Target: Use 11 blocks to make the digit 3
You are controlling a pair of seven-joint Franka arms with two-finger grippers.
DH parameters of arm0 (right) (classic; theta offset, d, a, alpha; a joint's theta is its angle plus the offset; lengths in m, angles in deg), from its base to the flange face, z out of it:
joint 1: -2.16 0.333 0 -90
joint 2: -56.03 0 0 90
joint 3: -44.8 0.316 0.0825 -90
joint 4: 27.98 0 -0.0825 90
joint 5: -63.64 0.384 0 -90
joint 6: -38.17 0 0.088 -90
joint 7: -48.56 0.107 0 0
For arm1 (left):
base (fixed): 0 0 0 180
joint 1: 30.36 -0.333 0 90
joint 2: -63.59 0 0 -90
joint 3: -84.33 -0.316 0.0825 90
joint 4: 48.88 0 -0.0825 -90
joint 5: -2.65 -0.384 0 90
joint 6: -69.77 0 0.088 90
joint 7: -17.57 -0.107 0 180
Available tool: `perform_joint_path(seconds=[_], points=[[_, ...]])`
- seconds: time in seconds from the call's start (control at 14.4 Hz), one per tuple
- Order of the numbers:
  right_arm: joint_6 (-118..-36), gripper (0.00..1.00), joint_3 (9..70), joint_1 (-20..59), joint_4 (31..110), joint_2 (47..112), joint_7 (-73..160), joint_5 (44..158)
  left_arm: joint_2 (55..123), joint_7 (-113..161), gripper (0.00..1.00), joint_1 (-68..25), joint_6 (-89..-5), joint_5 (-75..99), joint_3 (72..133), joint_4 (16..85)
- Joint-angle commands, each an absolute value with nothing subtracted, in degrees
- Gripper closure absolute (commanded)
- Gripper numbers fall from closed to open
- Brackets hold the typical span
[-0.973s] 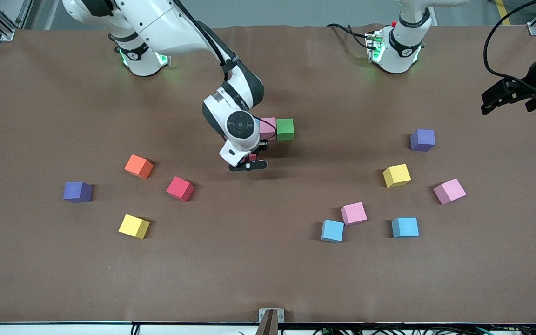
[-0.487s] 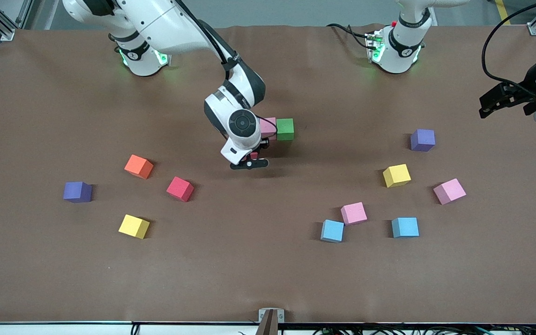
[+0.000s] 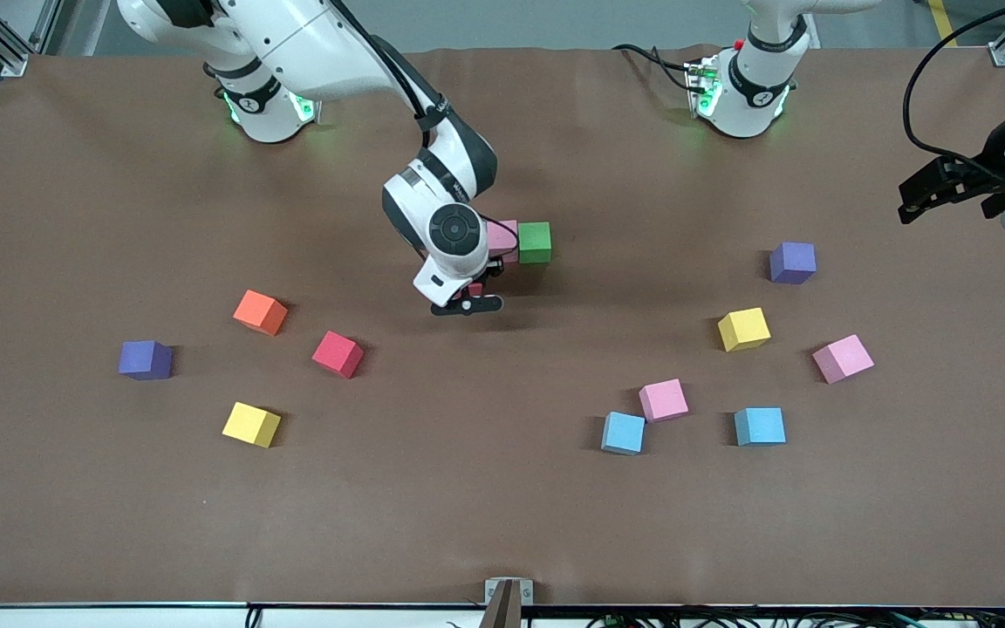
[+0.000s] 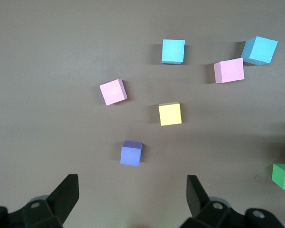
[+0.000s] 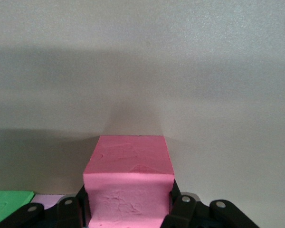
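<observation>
Gripping a red block (image 5: 128,180), right gripper (image 3: 468,296) is clenched on its sides, fingers (image 5: 180,209) tight against the foam. It sits low over the counter (image 3: 502,523), mid-table, just beside the pink block (image 3: 504,237) on that block's near side. Cannot tell whether the red block touches the counter or the pink block.

Pink block and green block (image 3: 535,242) touch side by side, green toward the left arm's end. That pair is all there is of the digit 3.

Left gripper (image 3: 939,187) is released, jaws wide and holding nothing. It waits up over the counter edge at the left arm's end. Its wrist view looks down on the loose blocks there.

Loose, toward the left arm's end:
- yellow (image 3: 743,329)
- pink (image 3: 843,358)
- pink (image 3: 664,399), corner-to-corner with blue (image 3: 623,433)
- second blue (image 3: 760,426), apart from that pair
- purple cube (image 3: 792,262), farthest from the front camera in this group

Loose, toward the right arm's end, all apart:
- orange (image 3: 260,311)
- second red (image 3: 338,353)
- yellow (image 3: 251,424), nearest the front camera here
- purple cube (image 3: 146,359), nearest the counter's end
</observation>
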State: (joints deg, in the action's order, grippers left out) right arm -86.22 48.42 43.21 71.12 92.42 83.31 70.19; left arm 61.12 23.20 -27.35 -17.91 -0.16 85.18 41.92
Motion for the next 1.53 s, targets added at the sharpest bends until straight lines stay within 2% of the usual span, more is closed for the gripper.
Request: perform_joint_path(seconds=[0.0, 0.42, 0.7, 1.11, 1.46], points=[[-86.5, 0.49, 47.8, 44.2, 74.4, 91.2, 83.9, 71.3, 61.1, 22.9, 0.0, -27.2, -18.5, 0.5, 85.2, 41.5], [-86.7, 0.48, 47.8, 44.2, 74.3, 91.4, 83.9, 71.3, 62.0, 23.1, 0.0, -27.3, -18.7, 0.8, 85.2, 41.5], [-86.7, 0.48, 47.9, 44.1, 74.3, 91.4, 84.1, 71.3, 65.6, 23.1, 0.0, -26.4, -21.9, 0.8, 85.6, 41.6], [-86.7, 0.48, 47.9, 44.4, 74.3, 91.4, 84.1, 71.3, 76.8, 23.1, 0.0, -23.7, -33.1, -0.3, 87.2, 41.3], [-86.9, 0.48, 47.8, 44.6, 74.3, 91.5, 84.1, 71.3, 86.4, 23.1, 0.0, -21.4, -37.3, -0.2, 87.1, 35.3]])
